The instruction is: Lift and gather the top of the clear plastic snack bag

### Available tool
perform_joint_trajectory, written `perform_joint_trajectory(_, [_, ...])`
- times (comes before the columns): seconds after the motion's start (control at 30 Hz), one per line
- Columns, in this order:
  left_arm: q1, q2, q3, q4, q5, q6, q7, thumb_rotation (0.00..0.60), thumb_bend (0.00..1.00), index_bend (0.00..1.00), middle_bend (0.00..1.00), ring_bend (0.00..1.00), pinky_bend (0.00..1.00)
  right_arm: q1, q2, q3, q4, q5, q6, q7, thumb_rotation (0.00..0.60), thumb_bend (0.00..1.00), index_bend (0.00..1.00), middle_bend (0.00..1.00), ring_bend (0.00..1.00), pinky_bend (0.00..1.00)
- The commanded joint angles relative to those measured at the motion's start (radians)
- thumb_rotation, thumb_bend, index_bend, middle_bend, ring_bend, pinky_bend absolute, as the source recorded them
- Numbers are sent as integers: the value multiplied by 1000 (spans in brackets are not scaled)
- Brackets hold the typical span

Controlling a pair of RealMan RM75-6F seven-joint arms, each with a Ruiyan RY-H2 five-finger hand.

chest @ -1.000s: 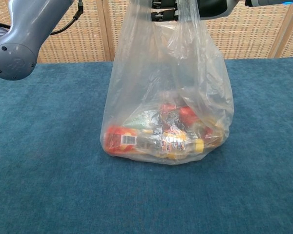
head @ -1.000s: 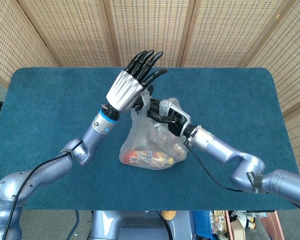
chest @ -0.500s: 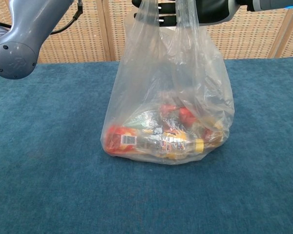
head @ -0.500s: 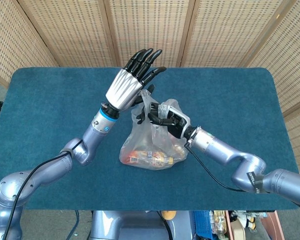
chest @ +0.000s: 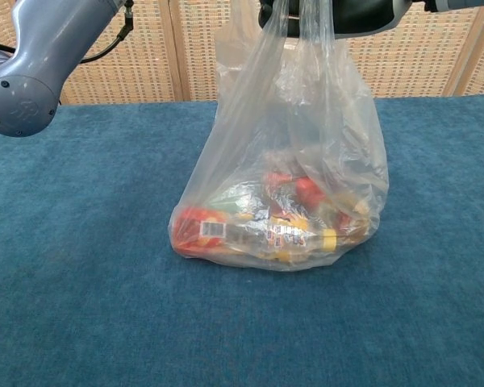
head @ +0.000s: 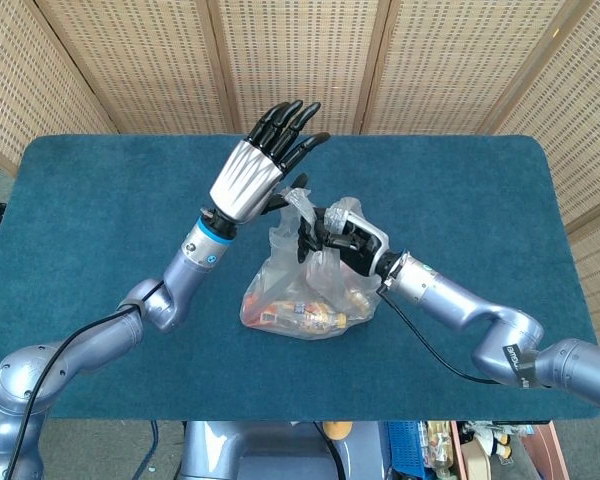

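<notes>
My right hand [head: 342, 232] is gripping the gathered top of the bag [head: 305, 290], fingers closed around the plastic. My left hand [head: 262, 165] is hovering just beside it, fingers spread, holding nothing. Bag is sitting mid-table [head: 100, 210], snacks [chest: 266, 222] lying at its bottom.

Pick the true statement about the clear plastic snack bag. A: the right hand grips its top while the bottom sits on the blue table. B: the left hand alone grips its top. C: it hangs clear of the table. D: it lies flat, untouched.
A: the right hand clutches the gathered top of the clear plastic snack bag, whose bottom rests on the blue table; the left hand is spread open.
</notes>
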Motion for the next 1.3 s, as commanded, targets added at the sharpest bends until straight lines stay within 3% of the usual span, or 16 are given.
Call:
perform_joint_trajectory(0.03, [6,7,4,-5,-1,-5,0,600,389,97,0,0,74,2,6,-4,-2,6,-4,-4,600,1000,637,769,655,554])
perform_joint_trajectory(0.2, [27,68,18,-70,-17,-71,-35,595,141,0,0,0,16,4,9,-10,2,22,-14,-15,600,1000,640,773,656,555])
perform_joint_trajectory(0.27, [38,106,27,-106,-18,-99,-58,549,83,0,0,0,1,5,8,-12,4,25,-18,-16,600,1000,641,775,657,554])
perform_joint_trajectory(0.37, [50,160,37,-159,-20,-138,-95,461,51,0,0,0,0,7,8,-15,4,27,-22,-22,600,1000,643,780,662,554])
perform_joint_trajectory(0.6, [74,220,52,-192,0,-141,-139,338,39,0,0,0,0,7,11,-20,8,39,-34,-39,600,1000,647,783,666,554])
perform_joint_trajectory(0.67, [82,240,65,-204,4,-160,-164,274,39,0,0,0,0,7,10,-21,10,46,-39,-48,600,1000,649,786,670,555])
perform_joint_trajectory(0.77, [98,285,90,-236,12,-193,-197,236,38,0,0,0,0,7,10,-20,14,55,-49,-64,600,1000,653,798,690,563])
perform_joint_trajectory(1.0, [159,369,100,-301,12,-159,-213,250,40,0,0,0,0,9,21,-18,16,71,-71,-132,600,1000,670,829,754,615])
perform_joint_trajectory(1.3, [324,549,120,-421,-41,-87,-218,466,49,0,0,0,0,4,43,-1,-23,150,-99,-345,600,1000,693,824,826,745])
